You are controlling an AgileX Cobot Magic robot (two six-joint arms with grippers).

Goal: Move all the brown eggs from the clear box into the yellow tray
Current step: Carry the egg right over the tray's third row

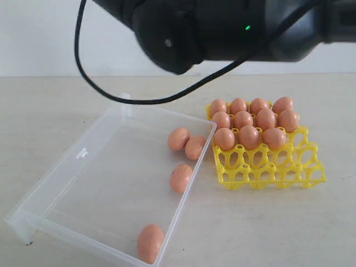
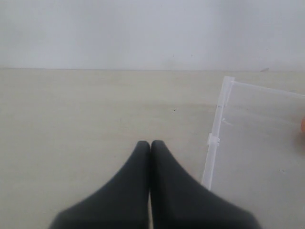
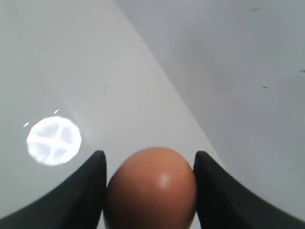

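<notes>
- Pale beige surface (image 1: 50, 111) ran back to a white wall. A blurred black arm (image 1: 222, 28) close to the exterior lens hid the top of the scene, and it was the right arm.
- Left jaws were clenched, tips touching, over bare surface, with a corner of the clear box (image 2: 217, 138) just beside them.
- Right jaws grasped one brown egg (image 3: 151, 191), its long axis along them, rounded end outward and base cut off.
- Four brown eggs (image 1: 181, 178) lay in the box and eleven in the yellow tray (image 1: 272, 169). Neither container showed near the right jaws.
</notes>
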